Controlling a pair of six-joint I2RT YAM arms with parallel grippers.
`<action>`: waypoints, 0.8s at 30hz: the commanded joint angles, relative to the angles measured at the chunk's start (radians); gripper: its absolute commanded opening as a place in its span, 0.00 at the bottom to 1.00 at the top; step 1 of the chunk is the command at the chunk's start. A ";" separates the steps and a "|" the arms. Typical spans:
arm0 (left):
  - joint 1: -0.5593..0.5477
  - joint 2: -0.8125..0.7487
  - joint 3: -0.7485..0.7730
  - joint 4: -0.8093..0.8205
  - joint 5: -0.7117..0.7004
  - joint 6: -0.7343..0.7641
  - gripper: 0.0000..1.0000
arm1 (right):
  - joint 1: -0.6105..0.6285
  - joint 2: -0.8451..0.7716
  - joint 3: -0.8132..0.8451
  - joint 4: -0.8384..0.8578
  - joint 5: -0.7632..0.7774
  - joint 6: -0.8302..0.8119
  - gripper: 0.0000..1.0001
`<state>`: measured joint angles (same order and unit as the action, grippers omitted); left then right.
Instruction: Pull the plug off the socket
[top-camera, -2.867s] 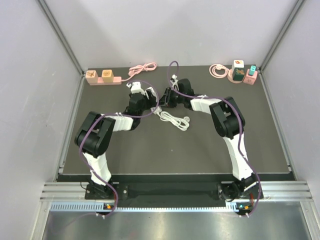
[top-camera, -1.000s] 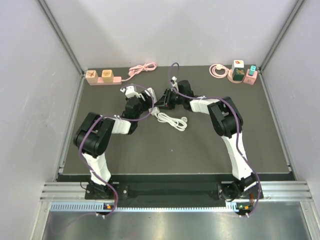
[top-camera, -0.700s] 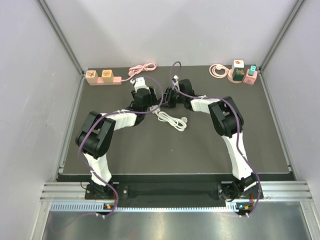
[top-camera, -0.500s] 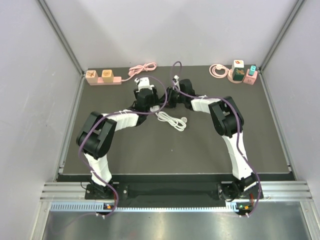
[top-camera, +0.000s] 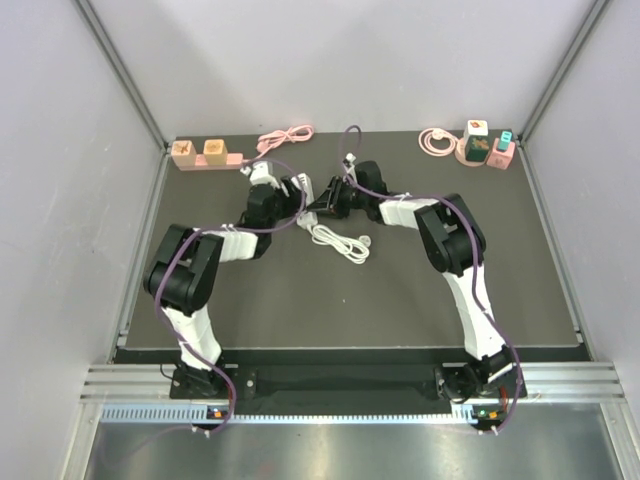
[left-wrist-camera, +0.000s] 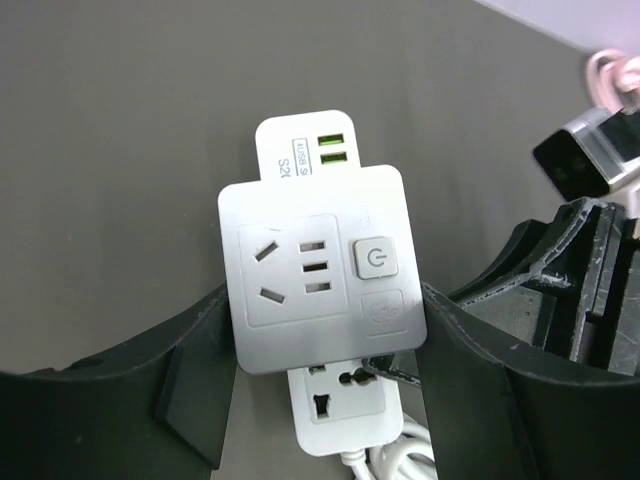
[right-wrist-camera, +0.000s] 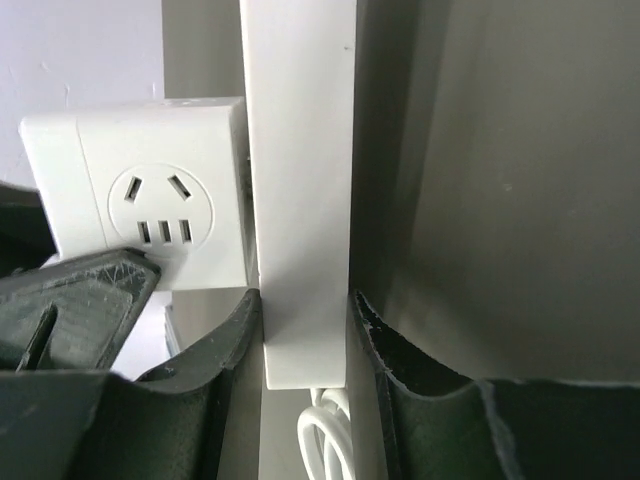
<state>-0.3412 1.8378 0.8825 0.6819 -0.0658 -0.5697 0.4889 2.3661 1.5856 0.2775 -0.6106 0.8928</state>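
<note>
The left gripper (left-wrist-camera: 320, 345) clamps the square white plug (left-wrist-camera: 315, 270) by its two sides, jaws set wide around it. In the last second its wrist has swung right, toward the right arm, and now sits back on the left again. That looks like rocking to loosen the plug, not one straight pull.

The plug still sits against the face of the white strip (right-wrist-camera: 298, 180). In the right wrist view the two touch and I can see no gap between them. So it seems the plug is not out yet, though the pins are hidden and how deep they sit cannot be told.

The right gripper (right-wrist-camera: 303, 330) pinches the strip across its thickness and has barely moved, bracing it at mid-table, just ahead of the coiled cord (top-camera: 343, 243). The coil has shifted only slightly.

With both grips holding, the task is likely in its pulling stage. The next move probably needs the left arm to draw straight away from the strip's face while the right one holds firm.
</note>
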 joint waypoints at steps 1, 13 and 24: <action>-0.123 -0.103 0.179 0.035 -0.058 0.106 0.00 | -0.027 0.041 0.008 -0.118 0.186 -0.043 0.00; -0.186 -0.170 0.010 0.352 -0.048 0.237 0.00 | -0.032 0.032 -0.006 -0.133 0.199 0.006 0.00; -0.081 -0.149 0.360 -0.236 -0.092 -0.024 0.00 | -0.009 0.038 0.054 -0.230 0.236 -0.052 0.00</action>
<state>-0.3985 1.8046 1.1011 0.2749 -0.2287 -0.5480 0.4866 2.3608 1.6573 0.1783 -0.5907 0.8719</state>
